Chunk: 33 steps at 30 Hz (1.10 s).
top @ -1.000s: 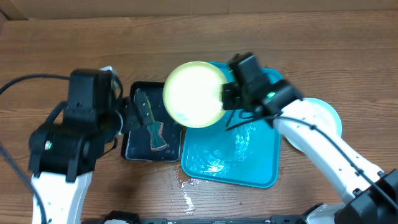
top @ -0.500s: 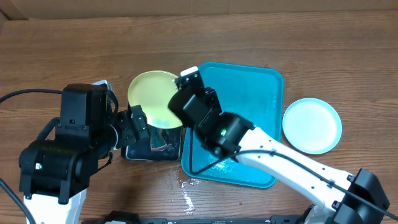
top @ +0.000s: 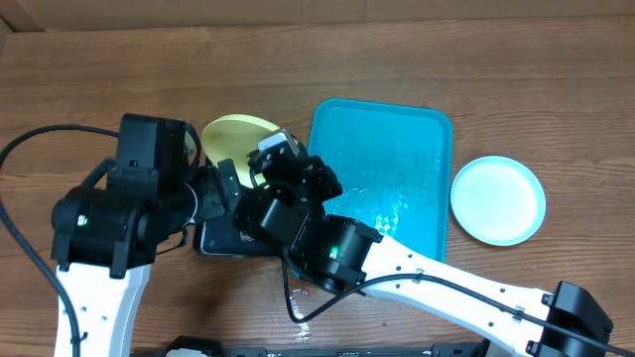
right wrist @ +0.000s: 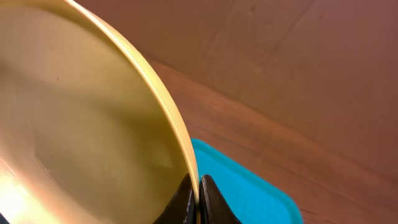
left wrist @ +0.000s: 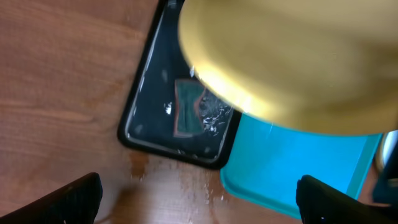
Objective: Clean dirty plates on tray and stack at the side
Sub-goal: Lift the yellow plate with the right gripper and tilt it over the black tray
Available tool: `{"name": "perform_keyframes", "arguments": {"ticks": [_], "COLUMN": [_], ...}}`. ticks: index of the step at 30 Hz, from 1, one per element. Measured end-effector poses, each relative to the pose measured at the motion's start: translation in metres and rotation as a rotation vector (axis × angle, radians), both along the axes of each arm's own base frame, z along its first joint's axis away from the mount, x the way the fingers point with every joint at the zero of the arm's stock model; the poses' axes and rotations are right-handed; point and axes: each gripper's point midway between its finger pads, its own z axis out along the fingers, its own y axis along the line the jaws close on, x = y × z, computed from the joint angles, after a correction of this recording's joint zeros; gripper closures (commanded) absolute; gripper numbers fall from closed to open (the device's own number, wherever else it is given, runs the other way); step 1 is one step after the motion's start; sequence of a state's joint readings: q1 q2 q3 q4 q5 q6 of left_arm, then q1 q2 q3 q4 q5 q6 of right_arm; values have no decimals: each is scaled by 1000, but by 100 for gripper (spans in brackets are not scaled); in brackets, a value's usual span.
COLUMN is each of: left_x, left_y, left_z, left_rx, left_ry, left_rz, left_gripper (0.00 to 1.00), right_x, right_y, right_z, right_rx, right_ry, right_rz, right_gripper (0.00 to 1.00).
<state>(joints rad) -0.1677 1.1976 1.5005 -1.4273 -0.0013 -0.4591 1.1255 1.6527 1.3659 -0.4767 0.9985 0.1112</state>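
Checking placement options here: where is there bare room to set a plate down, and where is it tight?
Free: the turquoise tray, holding nothing, and the bare table strip beyond it and the light blue plate. Crowded: over the black tray, where the open left gripper and the right gripper, shut on the yellow plate, meet.

likely robot lab: two arms (top: 446, 288) with loose cable (top: 50, 129) at wood-grain table (top: 556, 89), brown board (top: 298, 8) behind.

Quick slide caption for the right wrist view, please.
Right gripper pinches the rim of a yellow plate; a corner of the blue tray shows beyond.
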Motion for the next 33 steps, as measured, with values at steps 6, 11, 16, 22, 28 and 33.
{"name": "perform_keyframes", "arguments": {"ticks": [6,11,16,22,28,33], "left_x": [-5,-32,-64,-78,-76,-76], "left_y": [2,27,52,64,65,65], "left_z": [-1,13,38,52,51,51], "left_rx": [6,62,95,106,116,115], "left_ry": [15,-34,-166,-249,-245,-246], "left_rz": [10,140,265,323,328,331], "left_gripper": [0,0,0,0,0,0], "right_x": [1,2,3,-2,-9,-9], "right_y": [-4,-4,-4,0,5,1], "right_z": [3,5,9,20,25,30], "right_rx": [-19,-44,-45,-49,-63,-77], "right_ry": [-20,-30,-47,-97,-118,-144], "right_rz": [-17,-13,-20,-31,-21,-46], "right_gripper": [96,96,96,96,96,96]}}
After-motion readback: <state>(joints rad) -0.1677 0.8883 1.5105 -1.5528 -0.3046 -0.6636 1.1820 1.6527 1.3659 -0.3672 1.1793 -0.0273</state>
